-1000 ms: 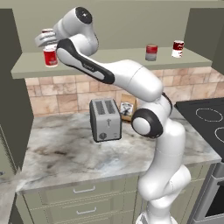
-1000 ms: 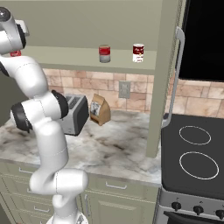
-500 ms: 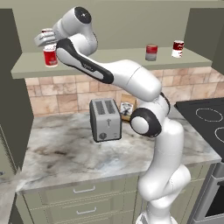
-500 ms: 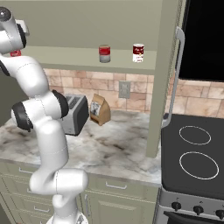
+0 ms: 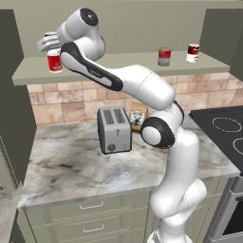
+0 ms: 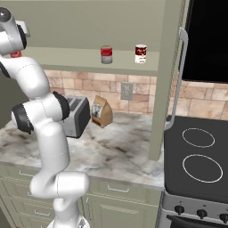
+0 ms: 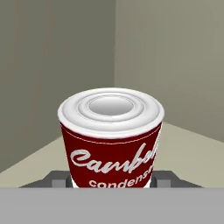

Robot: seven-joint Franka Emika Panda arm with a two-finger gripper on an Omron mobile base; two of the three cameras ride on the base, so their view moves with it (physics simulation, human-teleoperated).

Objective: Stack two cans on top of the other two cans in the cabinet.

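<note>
At the left end of the cabinet shelf my gripper is shut on a soup can with a dark red label and a pale lid. The can sits upright between my fingertips. Just below it, an almost all-red can stands on the shelf; I cannot tell whether the two touch. Two more cans stand apart near the right end: one greyish below and one white below. From the right side they show as the greyish can and the white-bottomed can.
A silver toaster and a brown bag stand on the marble counter under the shelf. A black stove top lies to the right. Dark side panels close the shelf's left end.
</note>
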